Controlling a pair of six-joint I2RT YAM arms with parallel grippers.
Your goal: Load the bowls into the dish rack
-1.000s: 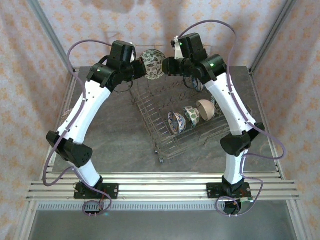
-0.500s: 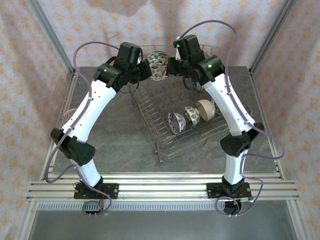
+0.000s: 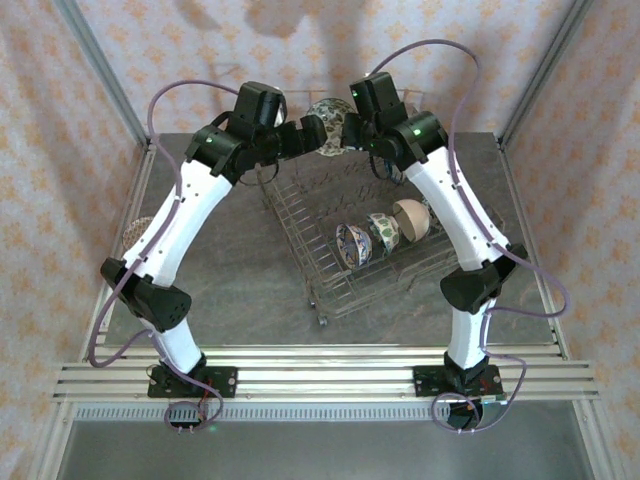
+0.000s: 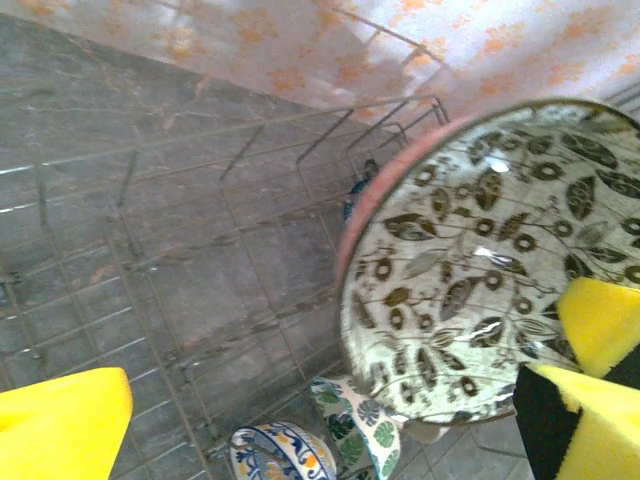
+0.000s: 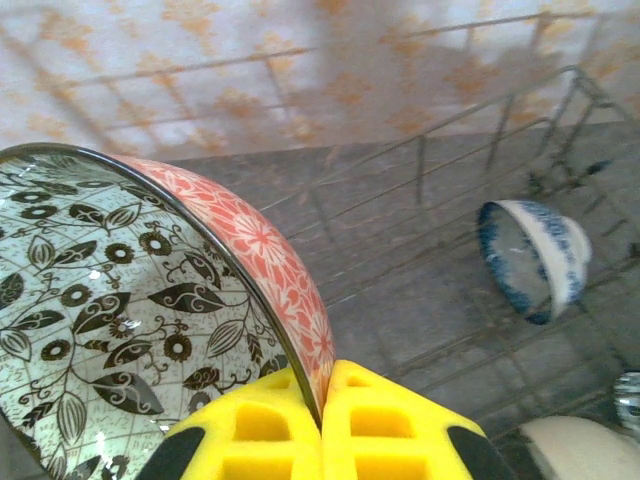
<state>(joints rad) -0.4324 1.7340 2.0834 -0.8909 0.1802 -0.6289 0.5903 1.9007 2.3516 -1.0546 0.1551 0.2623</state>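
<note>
— Where is the leaf-patterned bowl [image 3: 330, 124]?
— It is in the air over the far end of the dish rack [image 3: 300, 235], toward the counter's far edge. The right jaws are clamped tight on its rim, one yellow pad [image 5: 262, 428] inside and the other on the pink outside.
— And the left jaws?
— They are spread wide and grip nothing. The bowl sits between their pads [image 4: 62, 420], close to one and well apart from the other.
— Other bowls?
— At least five bowls [image 3: 383, 231] stand on edge in the rack.
</note>
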